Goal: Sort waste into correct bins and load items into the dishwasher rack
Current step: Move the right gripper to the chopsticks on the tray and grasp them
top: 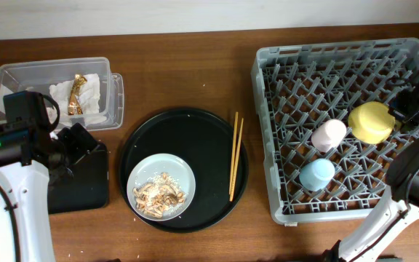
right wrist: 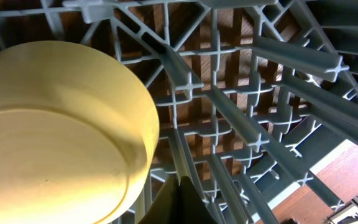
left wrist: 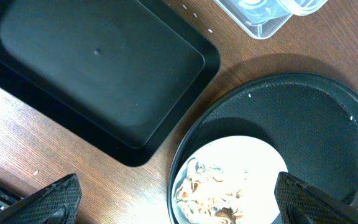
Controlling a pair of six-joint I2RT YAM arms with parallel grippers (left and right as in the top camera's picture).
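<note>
The grey dishwasher rack (top: 326, 58) (right wrist: 278, 93) holds the yellow bowl (top: 371, 121) (right wrist: 55, 130), bottom up, the pink cup (top: 329, 135) and the blue cup (top: 317, 173). My right gripper (top: 406, 109) (right wrist: 180, 186) is shut and empty, right beside the bowl. The grey plate (top: 158, 164) (left wrist: 253, 155) with tan food scraps (top: 160, 194) (left wrist: 216, 193) lies on the round black tray (top: 195, 135), with the chopsticks (top: 234, 154) beside it. My left gripper (top: 78, 142) (left wrist: 179, 193) is open above the black rectangular tray. The clear box (top: 49, 71) holds the napkin (top: 58, 91) and the wrapper (top: 77, 93).
The shallow black rectangular tray (top: 86, 185) (left wrist: 98, 68) lies at the left, partly under my left arm, with nothing in it. A corner of the clear box (left wrist: 260, 15) shows at the top of the left wrist view. Bare wooden table separates the round tray from the rack.
</note>
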